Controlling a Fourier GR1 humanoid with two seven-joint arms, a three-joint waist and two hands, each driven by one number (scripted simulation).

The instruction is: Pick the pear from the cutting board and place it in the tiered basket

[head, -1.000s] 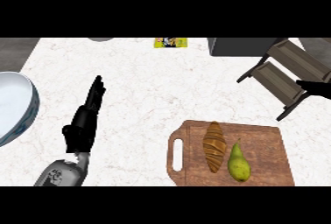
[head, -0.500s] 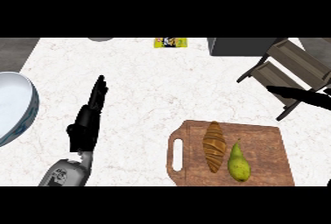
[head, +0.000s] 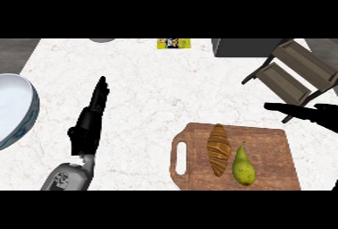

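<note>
A green pear [head: 243, 166] lies on the wooden cutting board [head: 277, 147] at the lower right, beside a brown croissant [head: 218, 149]. The tiered basket [head: 293, 74], grey with two shelves, stands at the upper right. My right hand [head: 310, 113] comes in from the right edge above the board, fingers stretched out leftward and open, clear of the pear. My left hand [head: 89, 120] rests open on the left side of the counter, fingers pointing up, far from the board.
A large white bowl [head: 14, 109] sits at the left edge. A dark grey box [head: 244, 47] stands at the back next to the basket. A small yellow packet [head: 174, 43] lies at the far edge.
My right hand has moved in from the right edge, leftward and down towards the board. The left hand and the pear have stayed put.
</note>
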